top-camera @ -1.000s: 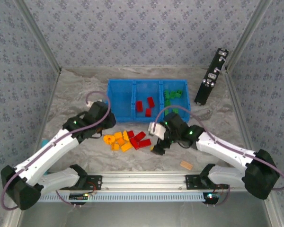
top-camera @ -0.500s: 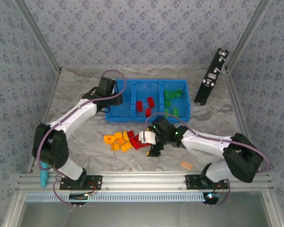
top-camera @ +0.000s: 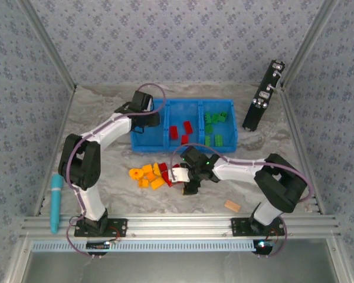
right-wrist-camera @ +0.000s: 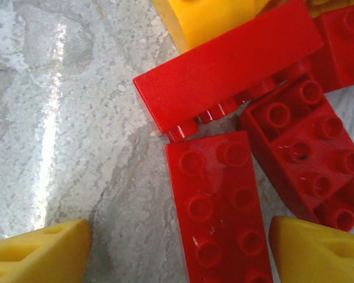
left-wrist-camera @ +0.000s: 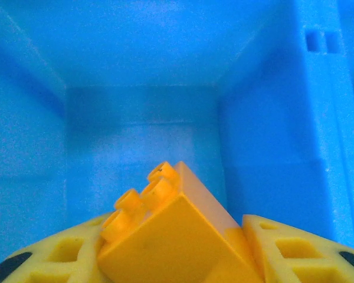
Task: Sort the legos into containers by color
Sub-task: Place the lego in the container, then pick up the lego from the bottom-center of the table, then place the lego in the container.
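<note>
While the table point(top-camera: 100, 127) carries a loose heap of legos point(top-camera: 156, 175), the blue tray point(top-camera: 183, 102) beyond the heap holds red bricks in its middle compartment and green in its right one.

Left end effector point(left-wrist-camera: 174, 259): clamped on 1 orange-yellow brick point(left-wrist-camera: 165, 233), which sits tilted in the grip. The left compartment's blue floor lies directly ahead of the fingertips, with walls on 3 sides.
Judgement: release here, low and centred, so the tilted brick cannot bounce over the divider.

Right end effector point(right-wrist-camera: 180, 250): fingers point(right-wrist-camera: 41, 253) apart, straddling 1 long red brick point(right-wrist-camera: 215, 206) lying studs-up on the table. 2 more red bricks crowd it, 1 ahead of the fingertips and 1 toward the right-hand finger.
Judgement: descend straight, close across the short width and lift vertically. Otherwise the neighbour may get pinched too.
</note>
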